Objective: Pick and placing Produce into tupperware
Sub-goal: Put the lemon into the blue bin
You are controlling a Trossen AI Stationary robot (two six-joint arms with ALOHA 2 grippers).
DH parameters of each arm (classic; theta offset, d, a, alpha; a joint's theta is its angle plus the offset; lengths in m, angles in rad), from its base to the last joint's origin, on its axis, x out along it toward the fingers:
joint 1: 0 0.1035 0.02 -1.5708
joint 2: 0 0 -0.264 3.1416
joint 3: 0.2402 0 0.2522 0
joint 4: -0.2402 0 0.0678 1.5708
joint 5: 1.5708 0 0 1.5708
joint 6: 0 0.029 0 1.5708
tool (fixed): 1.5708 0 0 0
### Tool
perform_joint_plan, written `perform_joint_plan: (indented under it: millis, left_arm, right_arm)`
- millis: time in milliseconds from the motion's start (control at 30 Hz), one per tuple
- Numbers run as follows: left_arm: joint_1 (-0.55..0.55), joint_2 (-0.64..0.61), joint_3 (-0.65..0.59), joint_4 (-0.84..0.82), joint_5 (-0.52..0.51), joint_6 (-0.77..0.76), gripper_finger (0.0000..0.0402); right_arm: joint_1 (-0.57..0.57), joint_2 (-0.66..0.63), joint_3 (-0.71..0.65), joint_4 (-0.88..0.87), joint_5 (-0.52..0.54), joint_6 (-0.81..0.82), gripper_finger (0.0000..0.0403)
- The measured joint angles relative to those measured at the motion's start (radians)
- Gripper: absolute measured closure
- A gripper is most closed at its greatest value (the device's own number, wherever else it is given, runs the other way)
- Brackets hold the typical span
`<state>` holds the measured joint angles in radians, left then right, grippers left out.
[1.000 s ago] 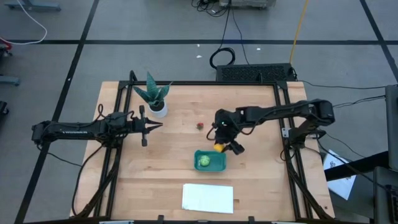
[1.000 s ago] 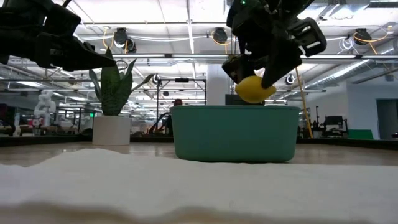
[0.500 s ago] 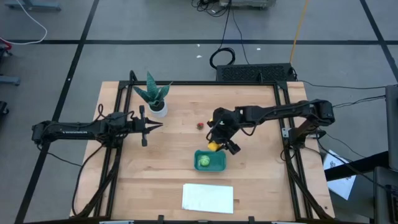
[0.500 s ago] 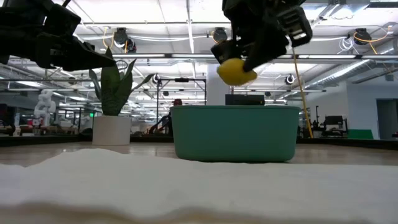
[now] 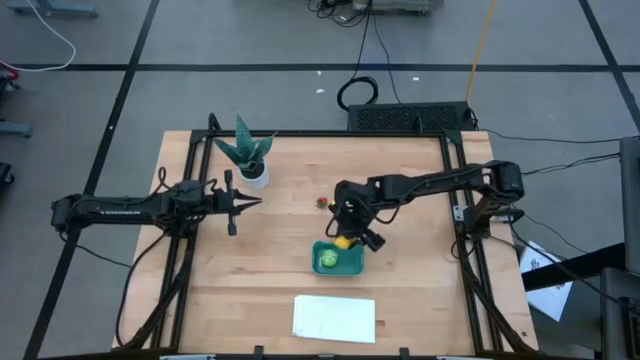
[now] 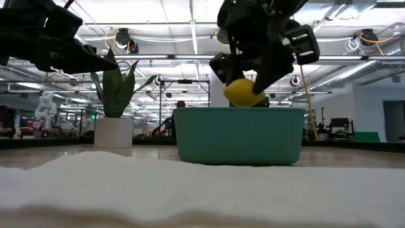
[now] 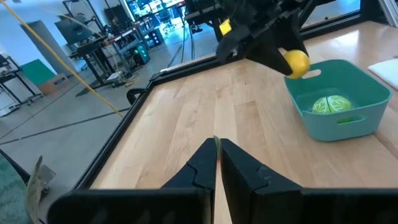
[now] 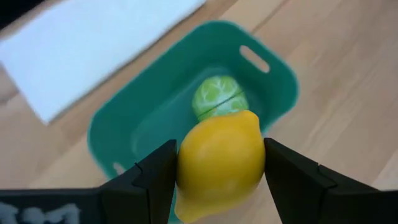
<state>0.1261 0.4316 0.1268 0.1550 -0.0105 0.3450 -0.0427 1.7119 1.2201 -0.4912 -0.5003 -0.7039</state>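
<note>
The lemon [image 8: 217, 158] hangs over the teal tub [image 8: 273, 81] near its rim, pinched in the right gripper [image 5: 349, 231] jaws — released here, it may clip the edge or glance off the green piece [image 8: 217, 99] onto the surface. Left gripper [image 5: 252, 201] waits shut and empty by the potted plant [image 5: 248, 155].

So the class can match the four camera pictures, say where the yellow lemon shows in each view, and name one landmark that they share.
High view: lemon at the teal tub's far rim, in the right gripper.
Low view: lemon just above the tub.
Left wrist view: lemon above the tub's rim.
Right wrist view: lemon between the fingers, over the tub.
Shared landmark: the teal tub.
</note>
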Motion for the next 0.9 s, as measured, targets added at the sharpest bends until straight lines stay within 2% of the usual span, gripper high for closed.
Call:
perform_joint_plan:
  millis: [300, 900]
  left_arm:
    - [0.000, 0.000, 0.000, -0.003, 0.000, 0.005, 0.0376]
    - [0.000, 0.000, 0.000, -0.003, 0.000, 0.013, 0.0376]
  right_arm:
    - [0.023, 0.026, 0.000, -0.021, 0.007, -0.052, 0.0202]
    - [0.029, 0.098, -0.001, 0.028, 0.001, 0.036, 0.0202]
